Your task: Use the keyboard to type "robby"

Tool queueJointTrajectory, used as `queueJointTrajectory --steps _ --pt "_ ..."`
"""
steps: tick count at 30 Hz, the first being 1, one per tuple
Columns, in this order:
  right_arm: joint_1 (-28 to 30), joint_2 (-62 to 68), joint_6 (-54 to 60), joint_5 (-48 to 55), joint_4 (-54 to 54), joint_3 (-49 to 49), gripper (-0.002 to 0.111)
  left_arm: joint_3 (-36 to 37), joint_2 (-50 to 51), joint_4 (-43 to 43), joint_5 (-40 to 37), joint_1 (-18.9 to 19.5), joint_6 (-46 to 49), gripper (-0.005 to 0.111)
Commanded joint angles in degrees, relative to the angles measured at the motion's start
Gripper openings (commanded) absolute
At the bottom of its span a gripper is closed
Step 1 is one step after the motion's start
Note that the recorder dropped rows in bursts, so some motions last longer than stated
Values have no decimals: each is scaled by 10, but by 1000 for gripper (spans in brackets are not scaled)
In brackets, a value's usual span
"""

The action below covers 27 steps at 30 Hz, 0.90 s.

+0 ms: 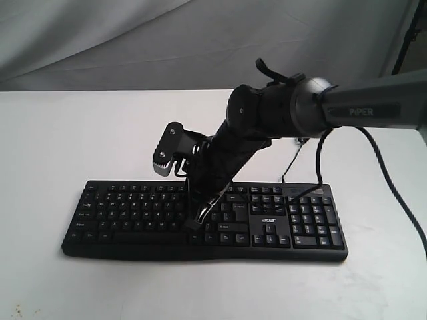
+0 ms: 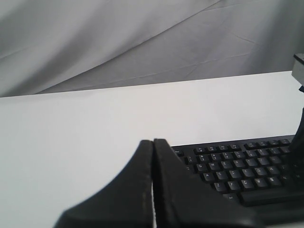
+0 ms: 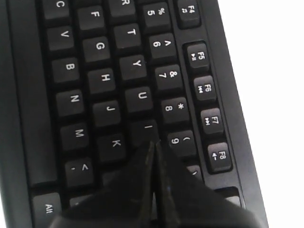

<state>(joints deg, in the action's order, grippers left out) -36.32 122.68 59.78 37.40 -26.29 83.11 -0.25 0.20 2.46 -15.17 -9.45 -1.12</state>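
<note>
1. Nearest, on the tabletop (image 1: 60, 133): keyboard (image 1: 133, 215), long axis running left to right.
2. Over its middle: right jaws pinched shut, holding nothing, tip just past the I key (image 3: 145, 130), likely on O. B key (image 3: 66, 66) and Y key (image 3: 135, 64) close by, only keys between.
3. Off the keyboard's Esc corner, apart from it: left jaws shut and empty, farther from those letters.
4. Behind: grey cloth (image 1: 133, 40).

We see soft, even light with a cool cast. The white table (image 1: 60, 133) is bright, blown to blank white in the right wrist view. The keyboard (image 1: 133, 213) throws only a thin, faint shadow along its front edge. Close to the lens, the left gripper (image 2: 153, 141) and right gripper (image 3: 154, 145) are blurred dark shapes; the right wrist view's key legends read sharp.
</note>
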Motion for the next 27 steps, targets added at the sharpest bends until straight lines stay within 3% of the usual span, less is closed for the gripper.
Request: queueJointTrajectory --steps 1,15,27 --pt "2 -1 -2 3 -1 0 0 2 -2 3 3 -4 -2 0" --pt "-32 -11 24 -11 -27 4 0 2 -2 3 3 -4 -2 0" --pt "-66 -11 111 -24 -115 4 0 2 -2 3 3 -4 -2 0"
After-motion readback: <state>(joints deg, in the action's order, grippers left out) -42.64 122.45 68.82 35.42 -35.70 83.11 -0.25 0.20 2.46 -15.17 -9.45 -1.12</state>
